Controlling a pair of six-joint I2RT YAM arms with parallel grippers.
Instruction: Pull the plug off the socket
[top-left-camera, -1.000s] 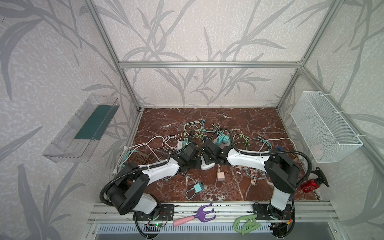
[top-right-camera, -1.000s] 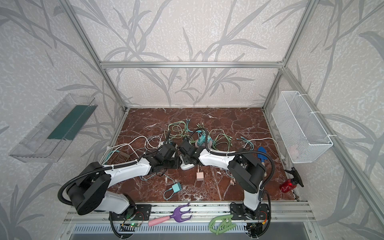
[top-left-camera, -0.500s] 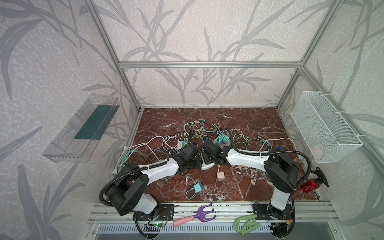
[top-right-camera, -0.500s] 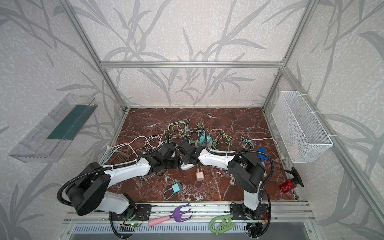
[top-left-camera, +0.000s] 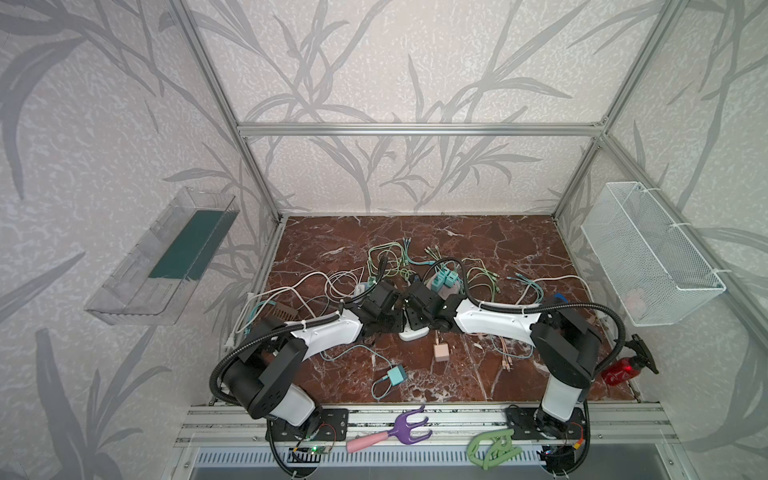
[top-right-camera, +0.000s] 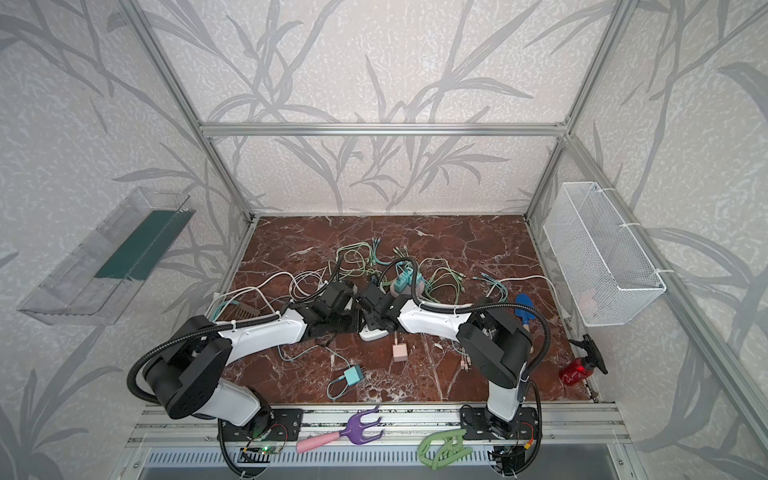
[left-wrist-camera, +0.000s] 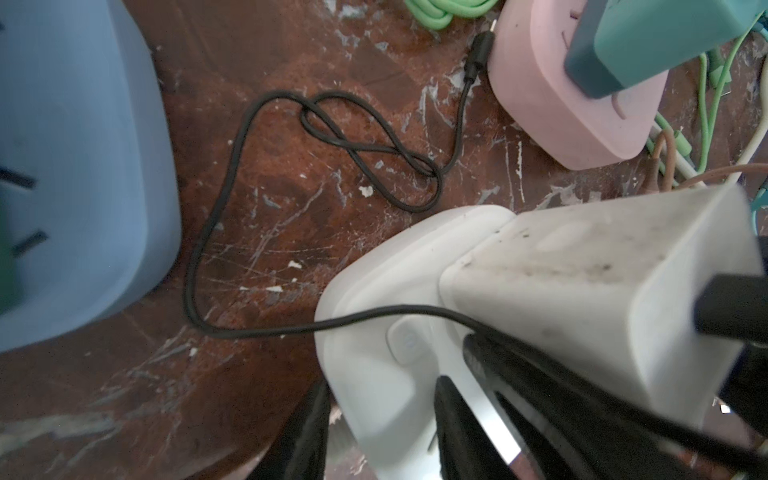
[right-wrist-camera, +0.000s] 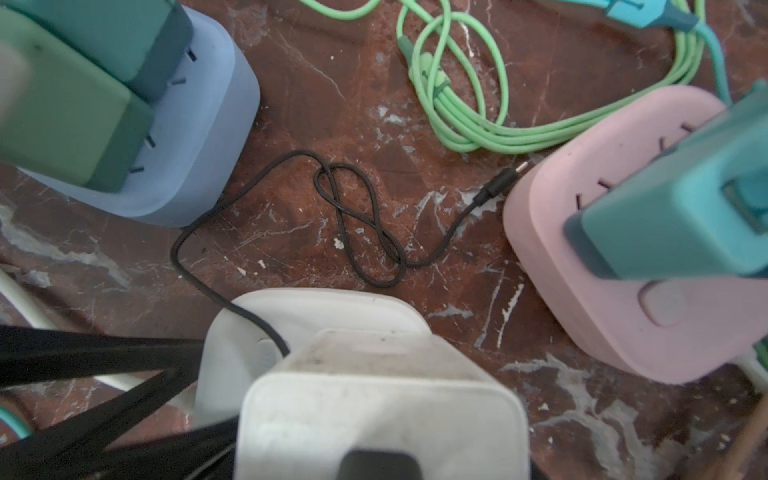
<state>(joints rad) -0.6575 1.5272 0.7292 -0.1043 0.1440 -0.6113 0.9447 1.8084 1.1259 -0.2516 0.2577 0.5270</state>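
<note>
A white socket (left-wrist-camera: 374, 332) lies on the marble table, seen in both top views (top-left-camera: 413, 332) (top-right-camera: 372, 332) between the two arms. A white block plug (left-wrist-camera: 582, 282) stands in its top face, with a thin black cable (left-wrist-camera: 232, 174) trailing from it. My left gripper (left-wrist-camera: 382, 384) is part open around the socket body, one black finger on each side. In the right wrist view the plug (right-wrist-camera: 374, 395) fills the space at my right jaws, and the right gripper (top-left-camera: 419, 318) is shut on it. Its fingers are hidden there.
A blue socket (right-wrist-camera: 199, 124) with green plugs and a pink socket (right-wrist-camera: 602, 249) with a teal plug stand close by, with green cables (right-wrist-camera: 457, 116) beyond. A loose pink plug (top-left-camera: 441, 352) and a teal plug (top-left-camera: 395, 376) lie nearer the front. A wire basket (top-left-camera: 648, 257) hangs on the right.
</note>
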